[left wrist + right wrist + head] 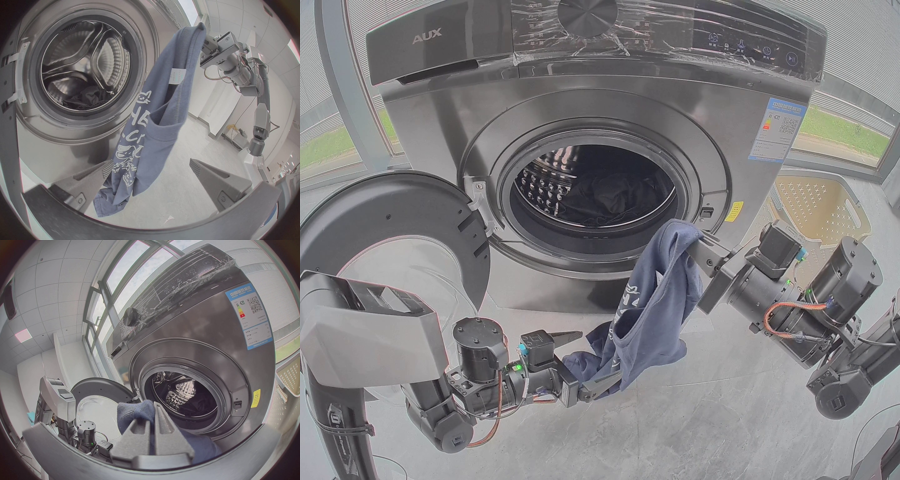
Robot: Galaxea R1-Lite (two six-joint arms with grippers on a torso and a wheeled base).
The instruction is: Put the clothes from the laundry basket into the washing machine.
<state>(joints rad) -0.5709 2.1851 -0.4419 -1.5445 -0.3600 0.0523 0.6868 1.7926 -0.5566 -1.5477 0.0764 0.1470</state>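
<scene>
Now the right gripper [700, 245] pinches the blue shirt [656, 306] before the washing machine [600, 100]; the left gripper [594, 362] gapes wide around its hem.

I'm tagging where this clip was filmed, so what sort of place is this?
Probably a lab or test room set up for laundry, not a home: a film-wrapped washing machine with its door open, a beige laundry basket on bare grey floor, office-style ceiling panels and large windows.

laundry basket [826, 206] – part-hidden, door [394, 209] cropped
</scene>
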